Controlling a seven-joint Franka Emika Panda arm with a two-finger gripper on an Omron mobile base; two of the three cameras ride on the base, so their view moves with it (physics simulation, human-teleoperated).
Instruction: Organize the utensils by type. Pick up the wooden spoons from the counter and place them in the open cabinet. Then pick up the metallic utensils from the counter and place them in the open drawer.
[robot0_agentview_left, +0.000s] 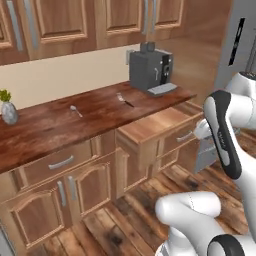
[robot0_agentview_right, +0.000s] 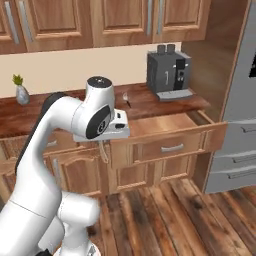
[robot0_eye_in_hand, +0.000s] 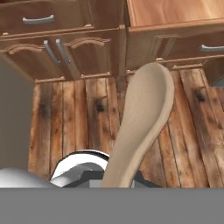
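Observation:
My gripper (robot0_eye_in_hand: 117, 183) is shut on the pale beige wooden spoon (robot0_eye_in_hand: 142, 118), whose bowl points at the plank floor in front of the lower cabinets. In the right base view the gripper (robot0_agentview_right: 103, 145) hangs just left of the open drawer (robot0_agentview_right: 165, 125) with the spoon (robot0_agentview_right: 104, 153) pointing down. A small grey metal spoon (robot0_agentview_left: 76, 110) lies on the dark reddish counter (robot0_agentview_left: 45, 130). A second slim utensil (robot0_agentview_left: 124, 100) with a dark handle lies nearer the coffee machine. The open drawer (robot0_agentview_left: 150, 126) shows a bare wood bottom. The open cabinet is out of view.
A grey coffee machine (robot0_agentview_left: 151, 70) stands at the counter's right end. A small vase with a plant (robot0_agentview_left: 8, 111) sits at the left. A grey fridge (robot0_agentview_right: 240, 110) flanks the drawer on the right. Closed wall cabinets (robot0_agentview_left: 65, 22) hang above.

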